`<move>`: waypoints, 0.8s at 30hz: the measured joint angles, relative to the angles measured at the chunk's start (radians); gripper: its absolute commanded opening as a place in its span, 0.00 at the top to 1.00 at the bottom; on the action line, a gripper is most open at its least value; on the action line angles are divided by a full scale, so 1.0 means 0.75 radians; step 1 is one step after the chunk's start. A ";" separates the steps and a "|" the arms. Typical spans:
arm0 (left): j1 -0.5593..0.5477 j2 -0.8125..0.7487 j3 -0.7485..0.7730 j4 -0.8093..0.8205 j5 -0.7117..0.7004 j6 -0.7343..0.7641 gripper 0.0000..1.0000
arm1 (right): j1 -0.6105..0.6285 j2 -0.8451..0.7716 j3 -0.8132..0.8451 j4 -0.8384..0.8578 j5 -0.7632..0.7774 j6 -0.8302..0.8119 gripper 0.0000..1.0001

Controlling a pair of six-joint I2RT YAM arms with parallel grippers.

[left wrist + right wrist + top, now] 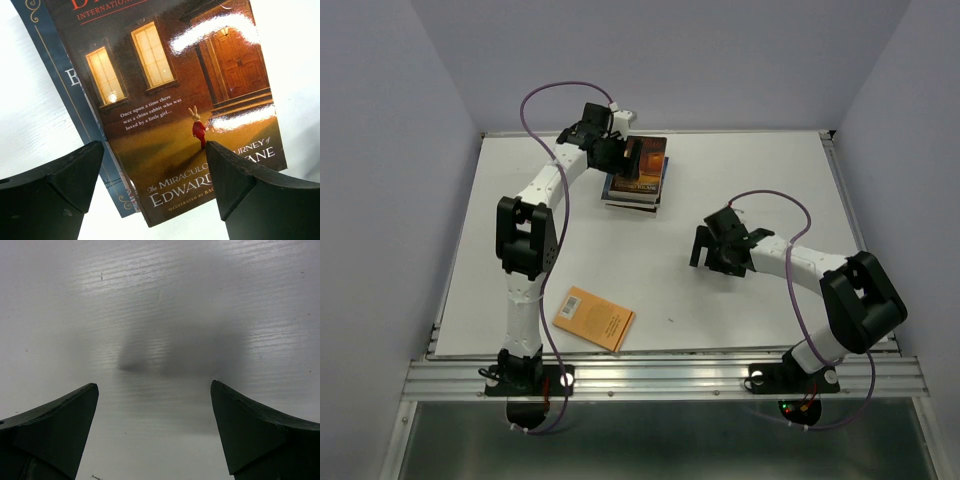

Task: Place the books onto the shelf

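A stack of books [642, 183] lies at the back middle of the white table. On top is a dark brown book [165, 100] showing lit windows and a small rabbit, and a blue book [75, 105] pokes out beneath it. My left gripper [618, 156] [155, 147] hovers open over the stack's left edge, one finger by the brown cover's left edge and the other over the middle of the cover, touching nothing. A plain orange book [593, 318] lies flat near the front left. My right gripper [702, 248] [154, 385] is open above bare table, holding nothing. The shelf is out of view.
The white table [760, 170] is enclosed by pale walls at the back and on both sides. A metal rail [660, 378] runs along the near edge by the arm bases. Purple cables loop above both arms.
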 measured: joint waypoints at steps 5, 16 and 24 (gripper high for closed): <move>0.000 -0.002 0.072 -0.065 -0.071 -0.023 0.01 | 0.000 0.000 0.000 0.001 -0.004 -0.025 0.00; 0.002 -0.428 -0.157 0.032 -0.281 -0.213 0.01 | 0.071 -0.154 -0.004 0.072 -0.115 -0.322 0.00; 0.037 -1.035 -0.878 0.137 -0.540 -0.574 0.01 | 0.537 0.005 0.161 0.160 -0.137 -0.629 0.00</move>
